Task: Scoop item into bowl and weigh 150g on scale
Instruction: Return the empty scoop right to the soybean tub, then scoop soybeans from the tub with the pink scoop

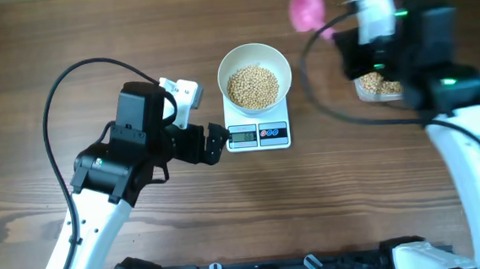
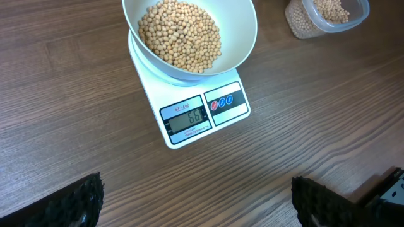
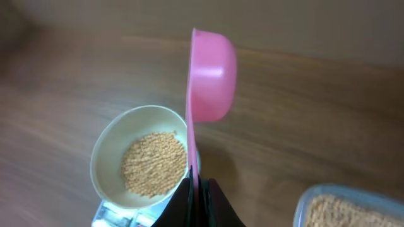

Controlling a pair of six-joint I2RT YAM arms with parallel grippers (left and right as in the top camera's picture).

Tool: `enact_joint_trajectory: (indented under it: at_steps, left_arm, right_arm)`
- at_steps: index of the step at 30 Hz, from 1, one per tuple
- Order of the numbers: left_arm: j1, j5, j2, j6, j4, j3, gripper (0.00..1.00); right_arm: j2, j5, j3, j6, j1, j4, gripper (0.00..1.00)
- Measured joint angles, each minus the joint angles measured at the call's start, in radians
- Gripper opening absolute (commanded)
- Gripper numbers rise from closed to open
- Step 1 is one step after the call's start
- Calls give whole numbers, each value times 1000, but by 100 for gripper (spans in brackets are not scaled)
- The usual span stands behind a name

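Note:
The white bowl point(image 1: 223, 72) sits on the small white scale point(image 1: 258, 136) and holds a heap of tan beans point(image 1: 253, 86). My left gripper point(image 1: 218, 144) hovers open just left of the scale's display, nothing between its fingers point(image 2: 69, 202). In the left wrist view the bowl point(image 2: 249, 38), beans point(image 2: 180, 34) and scale point(image 2: 196, 116) lie ahead of the left gripper point(image 2: 196, 205). My right gripper point(image 1: 341, 38) is shut on the handle of a pink scoop point(image 1: 306, 9), raised to the right of the bowl. The scoop point(image 3: 211, 75) is turned on its side, so its inside is hidden, and the right gripper point(image 3: 197, 189) pinches its handle.
A clear plastic tub point(image 1: 378, 85) of beans stands at the right, partly under my right arm; the tub point(image 2: 297, 19) shows at the left wrist view's top right. The arm bases line the table's front edge.

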Motion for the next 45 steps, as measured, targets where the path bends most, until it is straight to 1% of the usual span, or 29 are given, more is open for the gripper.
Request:
enact_joint_trajectory:
  at_steps: [3,7,10,13,17,20,26,33,38,45]
  left_arm:
    - [0,0,0,0,0,0,100]
    - [0,0,0,0,0,0,100]
    - [0,0,0,0,0,0,100]
    - [0,0,0,0,0,0,100]
    - [0,0,0,0,0,0,100]
    - [0,0,0,0,0,0,100]
    - [0,0,0,0,0,0,100]
    - [0,0,0,0,0,0,100]
    - [0,0,0,0,0,0,100]
    - [0,0,0,0,0,0,100]
  right_arm:
    - [-2,-146,1,36,-132,-65,4]
    - [1,-214,1,47,-253,-109,4]
    - [1,-164,1,44,-322,-129,4]
    - [2,-25,1,-18,-353,-167,4]
    - [7,126,1,-84,-353,-199,4]
    - [41,200,1,-113,-353,-238,4]
    - [119,255,1,-127,-352,-330,4]
    - [166,356,1,-150,-326,-309,4]
    - [192,429,1,-172,-262,-266,4]
    - [251,566,1,-187,-164,-262,4]
